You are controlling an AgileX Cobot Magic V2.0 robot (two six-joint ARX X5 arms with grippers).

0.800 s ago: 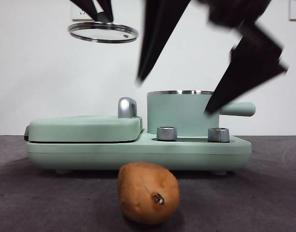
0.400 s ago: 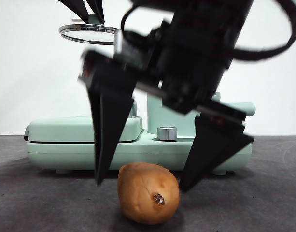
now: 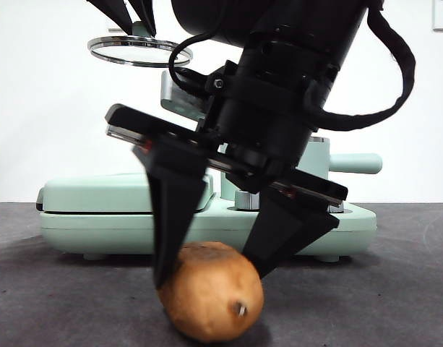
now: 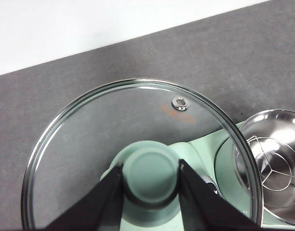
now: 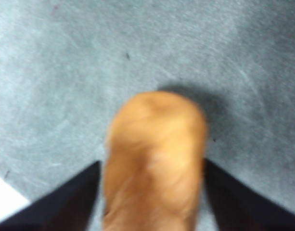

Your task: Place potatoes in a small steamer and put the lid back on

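front view: the right gripper (image 3: 210, 278) is low on the grey table (image 3: 380, 303), jaws pressed on both sides of the potato (image 3: 212, 293). behind stands the small steamer (image 3: 311, 170).

left wrist view: the left gripper (image 4: 149, 173) pinches the lid (image 4: 89, 139) by its knob, in the air.

right wrist view: the potato fills the gap between the jaws; blurred.
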